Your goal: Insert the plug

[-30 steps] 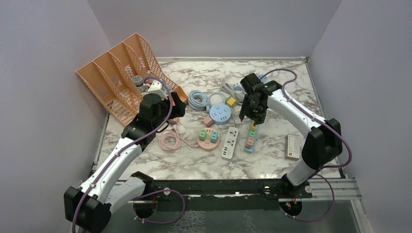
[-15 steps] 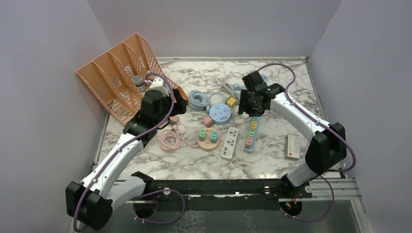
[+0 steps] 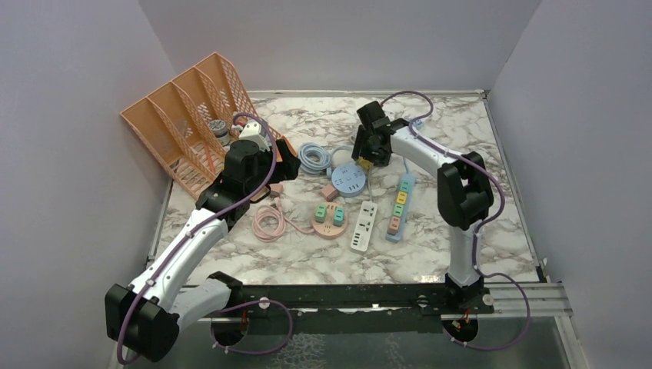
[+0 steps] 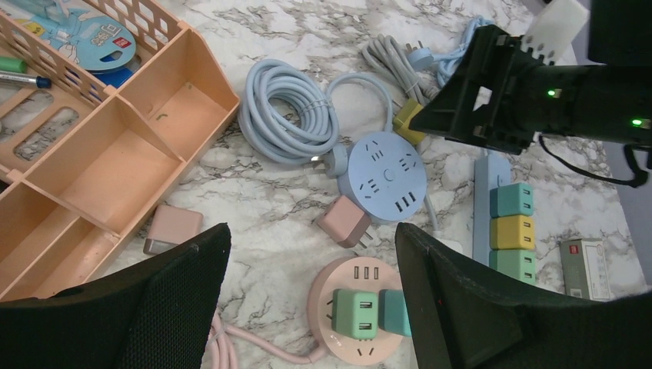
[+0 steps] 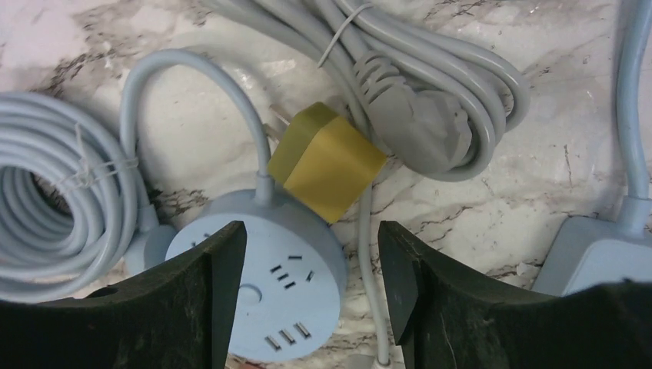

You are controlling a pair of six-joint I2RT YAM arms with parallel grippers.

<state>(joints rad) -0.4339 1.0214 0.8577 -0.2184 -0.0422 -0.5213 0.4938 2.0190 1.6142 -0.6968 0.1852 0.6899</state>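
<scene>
**Inspection note: both grippers open, yellow plug lying loose on the table**

Right arm: the right gripper (image 5: 307, 238) hangs low over the middle of the marble table (image 3: 307, 261). Its fingers (image 5: 211, 277) stand wide apart with nothing between them and no contact with any item. In the wrist view they frame the upper rim of the round blue power strip (image 5: 261, 284).

Task item: the yellow plug (image 5: 327, 161) lies on its side on the table, not inserted in any socket. It is just past the right fingertips, at the rim of the round blue power strip (whether it touches that rim cannot be told). Its metal prongs point away from the strip, toward the strip's own light blue cord. On its other side it is against the grey plug (image 5: 415, 131) of a tied grey cable bundle.

Left arm: the left gripper (image 4: 311, 234) is raised above the table near the orange file rack (image 4: 115, 154). Its fingers (image 4: 184, 292) are spread wide and hold nothing. Beneath it, in the wrist view, lie a pink plug (image 4: 344, 221) and a round pink power strip (image 4: 327, 304) with two green adapters (image 4: 355, 311) already seated.

Other items noted:
- A coiled light blue cable (image 4: 288, 115) lies beside the round blue strip.
- A long blue power strip (image 4: 483, 204) carries coloured adapters.
- A white power strip (image 3: 363, 223) lies between the pink round strip and the long blue one.
</scene>
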